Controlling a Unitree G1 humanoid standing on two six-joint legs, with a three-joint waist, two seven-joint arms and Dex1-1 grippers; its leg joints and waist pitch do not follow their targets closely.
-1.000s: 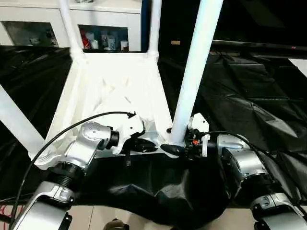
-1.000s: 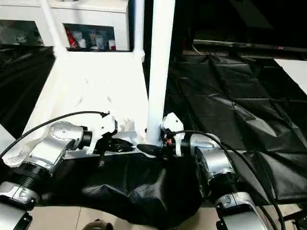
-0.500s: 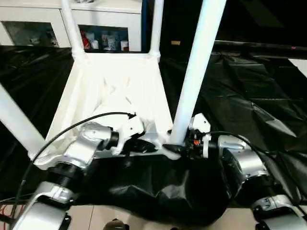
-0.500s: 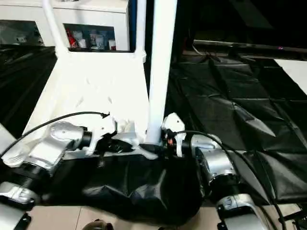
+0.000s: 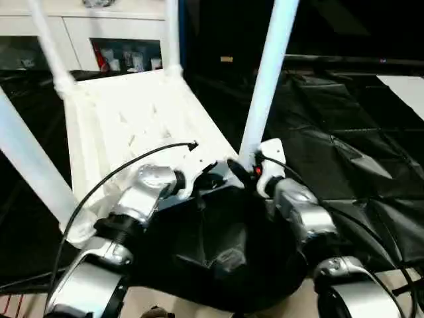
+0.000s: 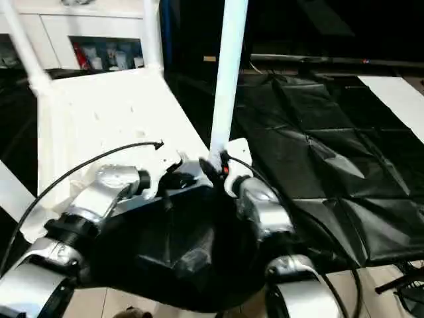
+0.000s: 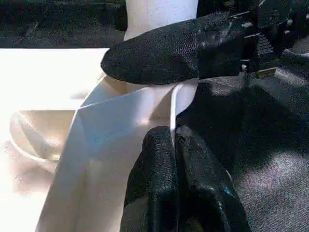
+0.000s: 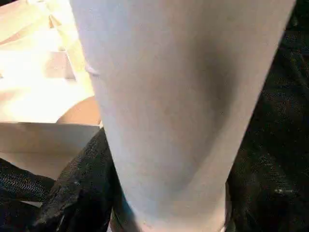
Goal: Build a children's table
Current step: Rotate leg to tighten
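Note:
The children's table lies upside down: its white tabletop [image 5: 132,112] shows the ribbed underside, and white legs stand up from the corners. My left gripper [image 5: 213,180] is shut on the thin rim [image 7: 145,104] at the near right corner, with its two black fingers [image 7: 159,159] pinching the edge. My right gripper [image 5: 244,167] is closed round the base of the near right leg [image 5: 265,79]. That leg [image 8: 169,96] sits between its fingers [image 8: 79,193], one of which presses against its side. The right gripper's finger [image 7: 159,53] crosses the leg base in the left wrist view.
Other legs rise at the far right corner [image 5: 173,36], the far left corner [image 5: 46,40] and the near left corner [image 5: 30,165]. A white glass-door cabinet [image 5: 119,33] stands behind. Crumpled black sheeting [image 5: 344,152] covers the floor and bulges up under my forearms.
The whole picture has shifted and tilted. The tabletop now sits turned, far end towards the left. Both grippers stay at the near right corner, and the right fingers closed a little on the leg.

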